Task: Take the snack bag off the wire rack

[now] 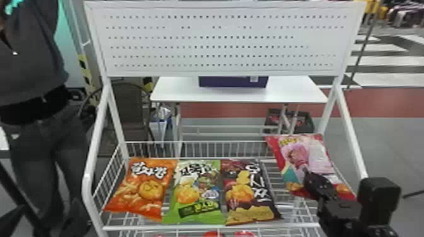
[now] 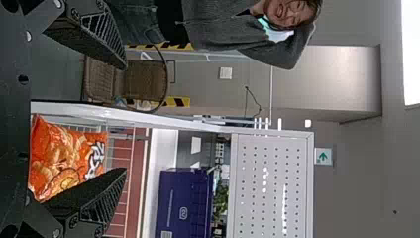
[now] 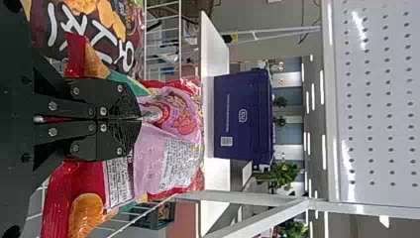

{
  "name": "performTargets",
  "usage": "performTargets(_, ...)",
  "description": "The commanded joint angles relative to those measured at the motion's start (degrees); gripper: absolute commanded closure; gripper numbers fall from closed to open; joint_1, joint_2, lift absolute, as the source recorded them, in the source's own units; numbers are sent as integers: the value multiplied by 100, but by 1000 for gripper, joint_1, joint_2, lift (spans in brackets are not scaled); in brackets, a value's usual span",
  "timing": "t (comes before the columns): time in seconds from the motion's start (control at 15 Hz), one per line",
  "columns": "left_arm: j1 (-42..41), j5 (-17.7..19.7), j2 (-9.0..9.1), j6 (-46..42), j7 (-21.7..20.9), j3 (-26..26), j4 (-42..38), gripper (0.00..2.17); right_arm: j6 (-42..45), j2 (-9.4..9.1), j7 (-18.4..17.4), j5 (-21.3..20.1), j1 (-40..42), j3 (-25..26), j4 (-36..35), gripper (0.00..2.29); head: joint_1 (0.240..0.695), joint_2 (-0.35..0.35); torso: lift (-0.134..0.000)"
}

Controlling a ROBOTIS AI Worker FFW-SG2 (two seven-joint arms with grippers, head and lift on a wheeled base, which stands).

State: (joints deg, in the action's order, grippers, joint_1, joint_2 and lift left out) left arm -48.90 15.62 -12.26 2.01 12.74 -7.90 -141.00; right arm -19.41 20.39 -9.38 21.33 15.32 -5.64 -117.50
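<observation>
A pink and red snack bag is raised at the right end of the wire rack, tilted above its wires. My right gripper holds it by the middle of its face. In the right wrist view the fingers of my right gripper are closed together on a fold of the pink snack bag, which bulges out on both sides. My left gripper stands open with nothing between its fingers, and an orange bag lies on the rack past it.
Orange, green and dark brown bags lie side by side on the rack. White side posts frame it, under a perforated panel. Behind stands a white table with a purple box.
</observation>
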Motion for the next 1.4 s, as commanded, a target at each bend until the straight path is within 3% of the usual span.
performTargets(0.0,73,38,-22,6,0,-1,55,164,-7,132,-46,12,340,19,-397,2135,499,0,0)
performTargets(0.47,249,152,-92,-11,27,-71,257,164,169,466,-248,56,1228,177,-1109,2135,499,0,0)
performTargets(0.67,258,196,-145,-47,27,-89,301,164,1030,738,-257,319,1737,300,-1232,2135,499,0,0)
performTargets(0.8,258,214,-189,-82,35,-80,301,164,1417,835,-283,267,2062,309,-1364,2135,499,0,0)
performTargets(1.33,-50,223,-215,-451,35,-97,231,164,1751,976,-582,-129,2818,335,-1785,2135,499,0,0)
